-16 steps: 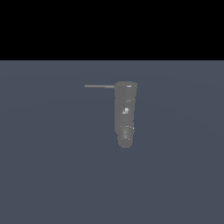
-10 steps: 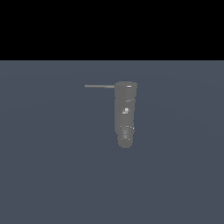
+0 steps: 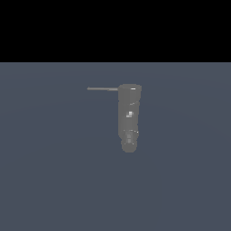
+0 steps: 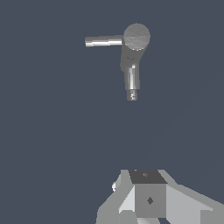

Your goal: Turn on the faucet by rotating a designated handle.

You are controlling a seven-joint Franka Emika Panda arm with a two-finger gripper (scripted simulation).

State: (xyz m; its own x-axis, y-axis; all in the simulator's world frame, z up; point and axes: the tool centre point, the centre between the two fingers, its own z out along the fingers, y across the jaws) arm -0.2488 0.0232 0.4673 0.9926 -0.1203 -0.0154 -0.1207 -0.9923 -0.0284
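I am looking into the exterior view from its near side. The handle (image 3: 102,89) is sticking out level from the top of the faucet (image 3: 129,117), pointing toward the exterior view's left. The faucet itself is standing near the middle of a flat blue-grey floor (image 3: 49,171), a glossy grey body running down to a rounded narrower tip, with small white glints on it. No part of the arm is showing in this view.

In the wrist view I am seeing the faucet (image 4: 133,57) from above, its round cap joining the handle (image 4: 103,41), which is catching bright light along its length. The gripper (image 4: 146,199) is showing only as grey and white blocks at the frame edge, well apart from the faucet and touching nothing. I cannot tell how its jaws are standing.
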